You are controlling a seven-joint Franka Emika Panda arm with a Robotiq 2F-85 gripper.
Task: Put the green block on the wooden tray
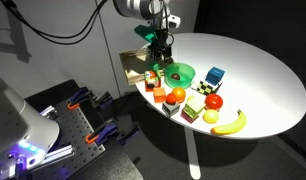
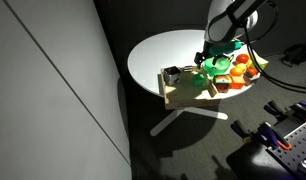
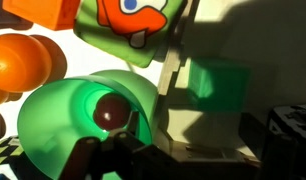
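In the wrist view the green block [image 3: 215, 80] lies on the light tan wooden tray [image 3: 193, 128], partly in shadow, just beside the rim of the round green dish [image 3: 53, 120]. My gripper [image 3: 198, 165] is open. Its dark fingers stand wide apart at the bottom of the frame, and the block lies ahead of them, untouched. In both exterior views the gripper [image 1: 158, 52] [image 2: 208, 55] hangs low over the tray [image 1: 133, 68] [image 2: 188, 92] at the table's edge. The block shows on the tray in the second exterior view.
The green dish [image 1: 179, 72] holds a dark red ball [image 3: 113, 112]. An orange [image 1: 176, 96], a tomato [image 1: 214, 101], a banana [image 1: 229, 124], a blue toy [image 1: 214, 77] and other toys crowd the round white table [image 1: 263, 70] next to the tray.
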